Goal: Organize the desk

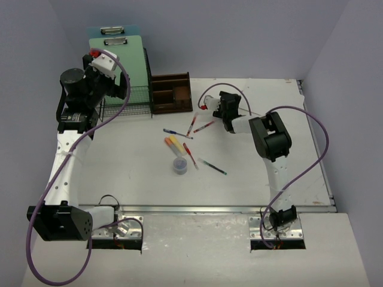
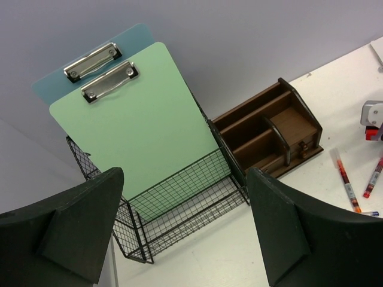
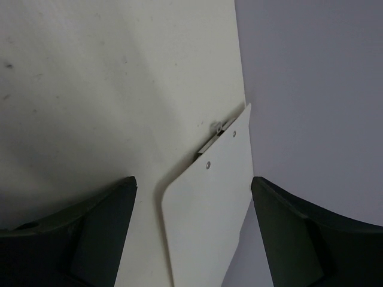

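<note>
The desk (image 1: 131, 173) lies directly ahead of both arm bases, enclosed by lavender-grey walls (image 1: 239, 36). Pens (image 1: 190, 155) are scattered across its middle beside a small round container (image 1: 179, 165). At its far edge stand a brown wooden organiser (image 1: 172, 92) and, just left of it, a black wire rack (image 1: 128, 103) holding a green clipboard (image 1: 119, 60) with a blue clipboard (image 1: 99, 30) behind. The left gripper (image 2: 185, 179) hangs above the rack, jaws wide apart and empty. The right gripper (image 3: 191, 185), over the desk right of the organiser, is likewise spread wide, holding nothing.
</note>
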`<state>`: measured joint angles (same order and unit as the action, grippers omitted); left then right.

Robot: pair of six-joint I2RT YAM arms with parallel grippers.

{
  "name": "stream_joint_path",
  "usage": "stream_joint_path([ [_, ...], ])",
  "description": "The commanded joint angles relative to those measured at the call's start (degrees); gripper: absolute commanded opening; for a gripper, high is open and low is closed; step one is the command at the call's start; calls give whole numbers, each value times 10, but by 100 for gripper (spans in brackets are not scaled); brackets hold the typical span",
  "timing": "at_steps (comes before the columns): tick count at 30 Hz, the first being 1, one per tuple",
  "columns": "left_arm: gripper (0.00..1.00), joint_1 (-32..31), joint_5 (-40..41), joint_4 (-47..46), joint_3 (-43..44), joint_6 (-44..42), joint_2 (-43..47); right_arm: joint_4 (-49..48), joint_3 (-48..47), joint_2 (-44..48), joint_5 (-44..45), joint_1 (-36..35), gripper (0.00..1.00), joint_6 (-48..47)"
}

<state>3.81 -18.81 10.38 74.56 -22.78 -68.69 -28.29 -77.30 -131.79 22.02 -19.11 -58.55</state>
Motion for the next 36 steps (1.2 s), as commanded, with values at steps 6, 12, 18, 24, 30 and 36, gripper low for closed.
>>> stream_joint_path([
  [6, 82, 1, -5, -49, 15, 11, -10, 62, -50, -94, 20, 36, 80, -32],
  [12, 83, 1, -5, -62, 20, 14, -21, 81, -24, -89, 52, 42, 80, -38],
  [18, 83, 1, -5, -67, 29, 21, -30, 88, 11, -87, 83, 42, 76, -34],
  [24, 84, 1, -3, -70, 37, 21, -31, 111, 44, -67, 106, 37, 76, -4],
  [30, 84, 1, -5, -78, 46, 28, -38, 132, 44, -81, 150, 36, 76, 39],
  [36, 84, 1, -6, -76, 51, 28, -38, 128, 27, -96, 141, 37, 70, 45],
])
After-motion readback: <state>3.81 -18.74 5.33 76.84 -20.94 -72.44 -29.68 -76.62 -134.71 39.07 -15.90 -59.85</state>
